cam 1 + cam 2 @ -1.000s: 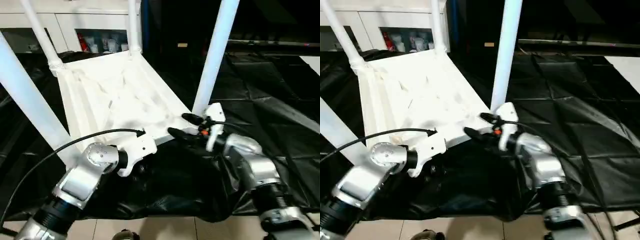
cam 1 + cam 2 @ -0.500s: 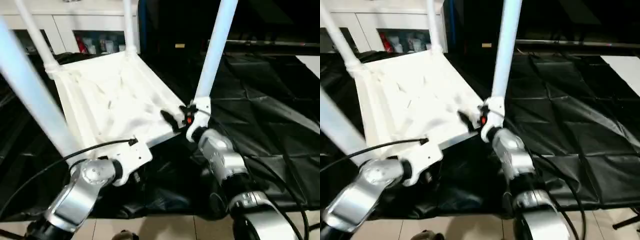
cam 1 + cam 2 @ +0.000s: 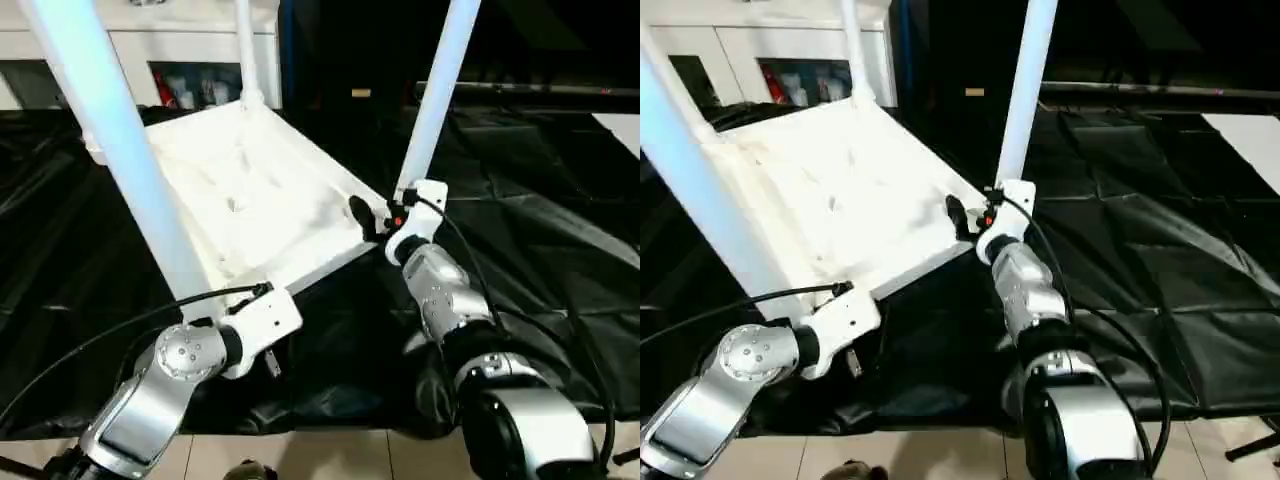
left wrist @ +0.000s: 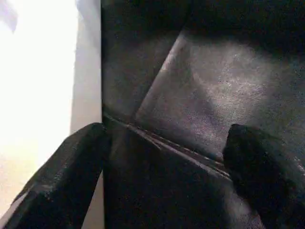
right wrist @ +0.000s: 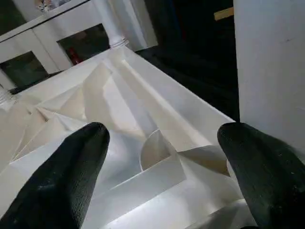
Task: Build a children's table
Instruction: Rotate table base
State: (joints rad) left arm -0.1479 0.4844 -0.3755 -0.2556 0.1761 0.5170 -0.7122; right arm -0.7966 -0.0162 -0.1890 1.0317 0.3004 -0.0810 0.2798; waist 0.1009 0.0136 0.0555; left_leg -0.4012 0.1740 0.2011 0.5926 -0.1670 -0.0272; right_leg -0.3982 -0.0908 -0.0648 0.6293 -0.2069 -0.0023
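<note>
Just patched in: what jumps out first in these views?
The white tabletop lies upside down on the black-draped work table, ribbed underside up, with white legs standing up from its corners. The right gripper sits open at the near right corner beside one leg; the left gripper is open over the black cloth.

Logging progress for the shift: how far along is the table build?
Done: tabletop lies underside up with four legs standing in its corners. In hand: nothing; left gripper open over black cloth, right gripper open at a corner. Left: likely turning it upright.
</note>
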